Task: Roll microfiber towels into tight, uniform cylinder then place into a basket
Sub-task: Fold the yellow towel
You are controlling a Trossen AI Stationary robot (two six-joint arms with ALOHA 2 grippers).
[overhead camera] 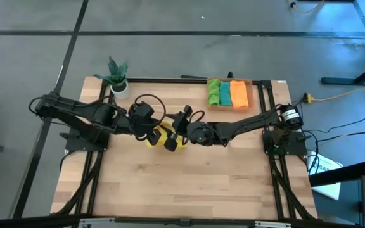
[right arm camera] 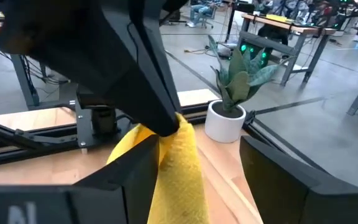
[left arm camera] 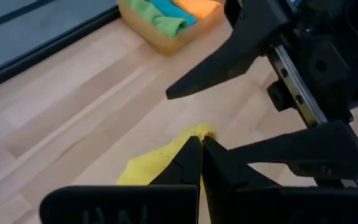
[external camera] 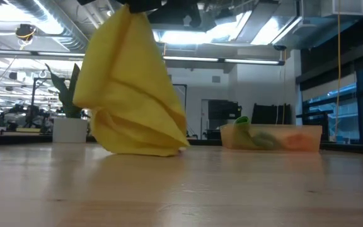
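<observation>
Potted plant (overhead camera: 116,75) sits at the table's (overhead camera: 189,183) far-left corner, well apart from the work. Left gripper (overhead camera: 152,132) is near mid-table, fingers (left arm camera: 191,163) clenched tight on a top corner of the yellow towel (overhead camera: 165,135); the low view shows the towel (external camera: 131,88) hanging from above as a loose, crumpled drape, its lower edge bunched on the wood, not rolled. Right gripper (overhead camera: 181,128) is just beside the left one, fingers (right arm camera: 135,180) spread wide and released, one either side of the hanging yellow cloth (right arm camera: 176,168) without pinching it. Basket (overhead camera: 256,95) sits at the far-right of the table, well apart from both grippers, holding the green towel (overhead camera: 213,92), teal towel (overhead camera: 225,94) and orange towel (overhead camera: 239,93) rolled side by side in that order.
</observation>
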